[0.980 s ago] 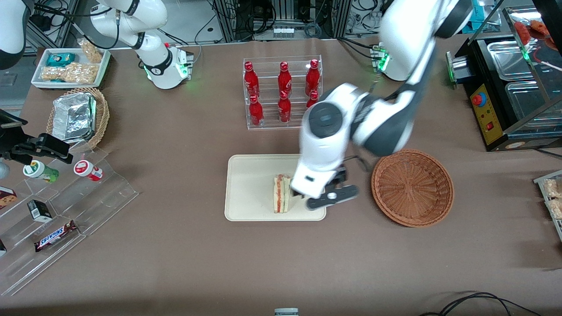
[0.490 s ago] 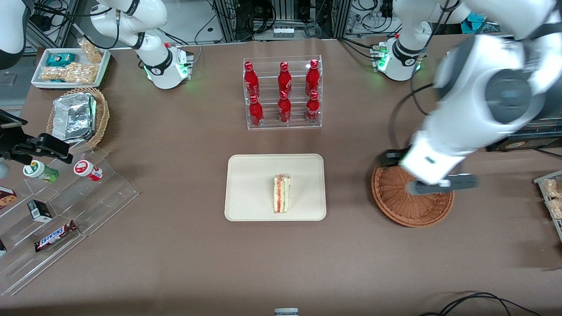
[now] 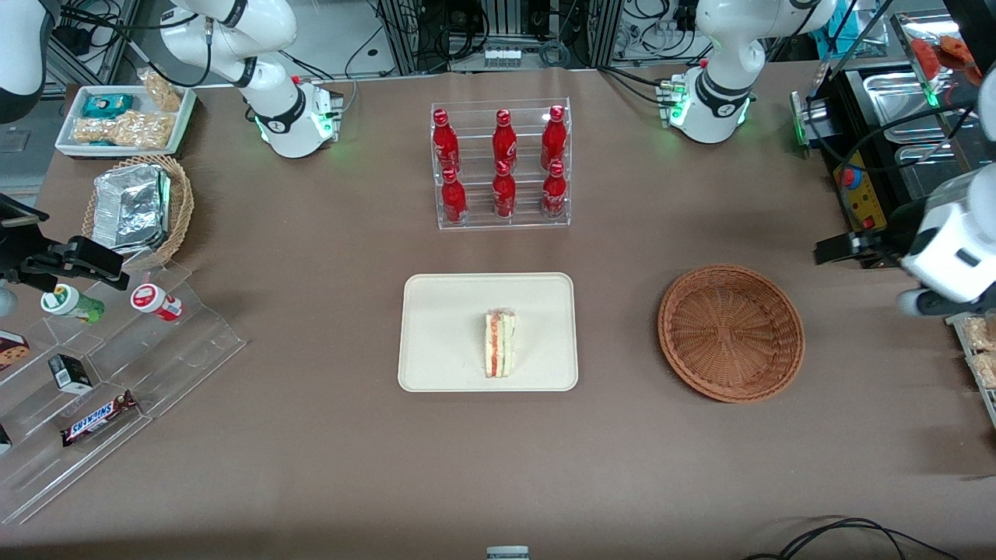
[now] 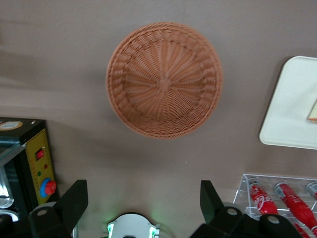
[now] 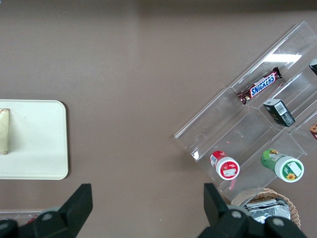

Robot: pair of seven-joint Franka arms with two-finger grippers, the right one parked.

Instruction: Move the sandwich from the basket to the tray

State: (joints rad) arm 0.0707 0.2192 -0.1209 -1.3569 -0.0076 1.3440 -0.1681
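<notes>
The sandwich (image 3: 499, 343), a white bread wedge with red and green layers, stands on the cream tray (image 3: 443, 327) at mid-table. Its edge also shows in the left wrist view (image 4: 313, 111) on the tray (image 4: 292, 104). The reddish-brown round basket (image 3: 731, 333) beside the tray is empty, as the left wrist view (image 4: 164, 79) shows. My left gripper (image 3: 879, 274) hangs above the table toward the working arm's end, away from the basket. It is open wide and empty in the left wrist view (image 4: 142, 198).
A clear rack of red bottles (image 3: 502, 163) stands farther from the camera than the tray. A black box with a red button (image 3: 864, 202) is close to the gripper. Acrylic snack shelves (image 3: 117, 365) and a tan basket with foil (image 3: 140, 206) lie toward the parked arm's end.
My gripper has left the sandwich on the tray, swept over the basket and moved off toward the working arm's end of the table. The sandwich has not moved.
</notes>
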